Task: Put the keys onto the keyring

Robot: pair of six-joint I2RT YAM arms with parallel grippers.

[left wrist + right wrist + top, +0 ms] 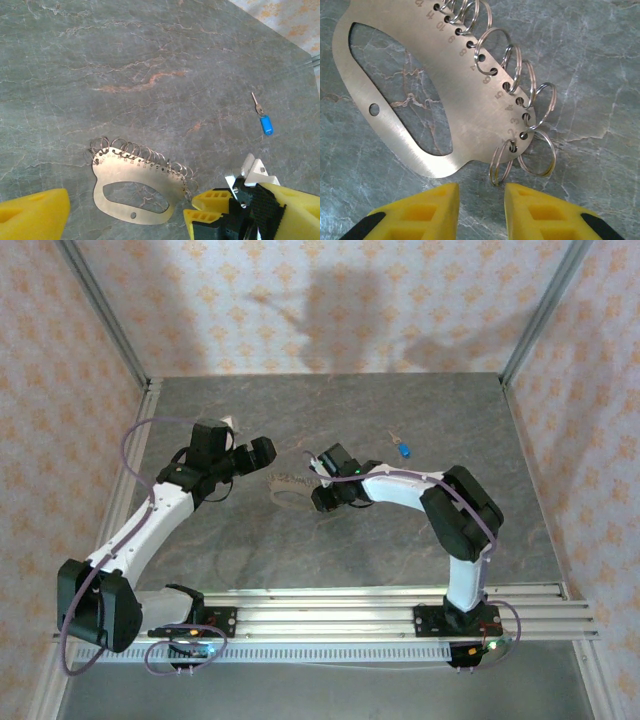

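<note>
ok, looking down the right wrist camera: the right gripper [481,200] has its yellow fingers a narrow gap apart, and there is nothing between them, just bare table [600,60]. it sits just beside the near end of the keyring [465,105], lined up with the last couple of split rings [536,152] at that end. no contact that i can see.

the keyring lies flat on the table, a thin metal plate with an oval cutout and a row of numbered holes, each carrying a small ring along one edge. it is between the two arms in the overhead view.

the left gripper [260,453] hovers on the other side of the plate, jaws spread wide, holding nothing.

now the key [265,120]: blue head, thin shaft, lying loose on the table well apart from the plate, off to the far right of it. neither gripper is near it.

so my read on progress: nothing is threaded yet. no key hangs on any ring that i can make out. what is left is pretty much everything: pick up the key, steady the plate, work a ring open and feed the key's hole onto it. i judge this as early set-up around the plate.
</note>
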